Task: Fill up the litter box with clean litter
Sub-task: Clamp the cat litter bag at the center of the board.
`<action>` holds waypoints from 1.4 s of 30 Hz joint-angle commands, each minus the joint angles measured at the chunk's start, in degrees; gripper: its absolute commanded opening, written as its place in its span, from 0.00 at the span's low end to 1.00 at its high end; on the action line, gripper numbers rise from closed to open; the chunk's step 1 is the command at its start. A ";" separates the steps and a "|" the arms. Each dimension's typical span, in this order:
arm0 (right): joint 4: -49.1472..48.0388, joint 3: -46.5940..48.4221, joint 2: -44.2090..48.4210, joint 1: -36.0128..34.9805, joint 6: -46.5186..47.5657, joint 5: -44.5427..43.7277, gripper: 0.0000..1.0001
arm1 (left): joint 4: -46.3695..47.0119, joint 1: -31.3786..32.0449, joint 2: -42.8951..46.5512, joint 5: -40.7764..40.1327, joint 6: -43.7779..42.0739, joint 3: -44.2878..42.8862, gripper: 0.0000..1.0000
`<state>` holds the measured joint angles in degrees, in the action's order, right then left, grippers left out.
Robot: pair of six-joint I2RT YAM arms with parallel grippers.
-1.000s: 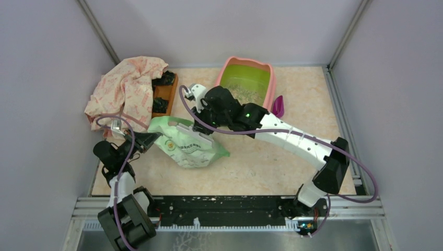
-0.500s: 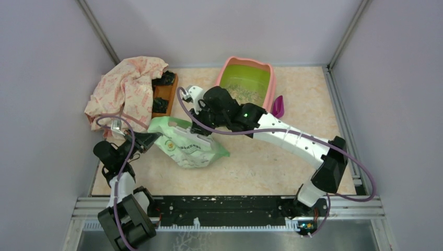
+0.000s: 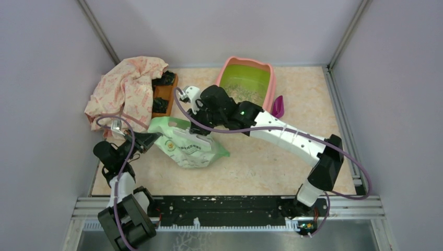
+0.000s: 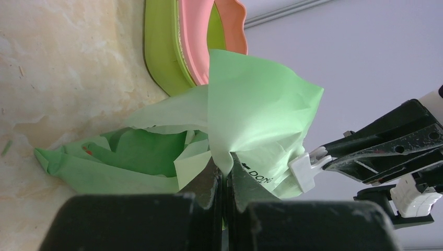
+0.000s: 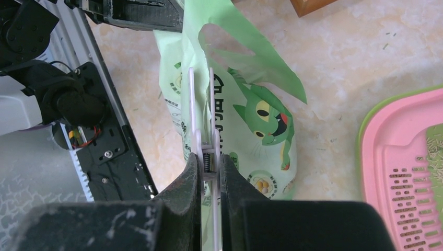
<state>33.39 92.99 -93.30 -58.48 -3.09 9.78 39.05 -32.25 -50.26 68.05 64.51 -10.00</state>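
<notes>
Left gripper pinches a corner of the bag, right gripper clamps its white clip; the litter box lies beyond the bag, nearer the right gripper.

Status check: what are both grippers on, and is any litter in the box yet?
Left gripper shut on litter bag corner. Right gripper shut on bag's white clip. Litter box holds thin scatter of litter. Magenta scoop beside box.

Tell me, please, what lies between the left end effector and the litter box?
In the top view, the green bag, with the right end effector gripping its white clip.
</notes>
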 commanded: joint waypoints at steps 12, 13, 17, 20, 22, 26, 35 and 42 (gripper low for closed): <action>1.59 2.65 -1.63 -0.63 1.22 1.13 0.22 | 4.83 -0.97 -0.68 -1.65 0.91 0.24 0.03; 1.74 2.57 -1.58 -0.61 1.24 1.01 0.27 | 5.45 -1.02 -0.66 -1.39 1.41 0.36 0.03; 1.67 1.74 -0.98 -0.62 1.91 1.06 0.37 | 8.62 -0.97 -0.51 -0.49 4.75 0.91 0.03; 1.13 0.65 0.17 -0.43 2.40 1.71 0.40 | 10.60 -0.97 0.12 0.22 7.95 1.71 0.04; 0.56 -0.55 1.48 -0.06 2.69 1.88 0.42 | 10.87 -1.02 1.08 0.15 9.25 2.43 0.04; -3.66 -6.20 6.92 0.98 2.83 2.67 0.46 | 11.05 -0.94 3.17 0.39 11.57 3.50 0.06; -11.60 -25.73 21.50 0.90 9.38 7.40 0.52 | 7.57 1.11 7.87 2.28 12.29 7.30 0.11; -21.50 -39.34 29.37 0.45 8.32 8.34 0.53 | -2.91 4.74 11.34 2.73 6.12 7.10 0.12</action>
<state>21.04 58.39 -67.64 -57.84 4.95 16.95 43.33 -30.13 -40.71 67.79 75.35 -3.75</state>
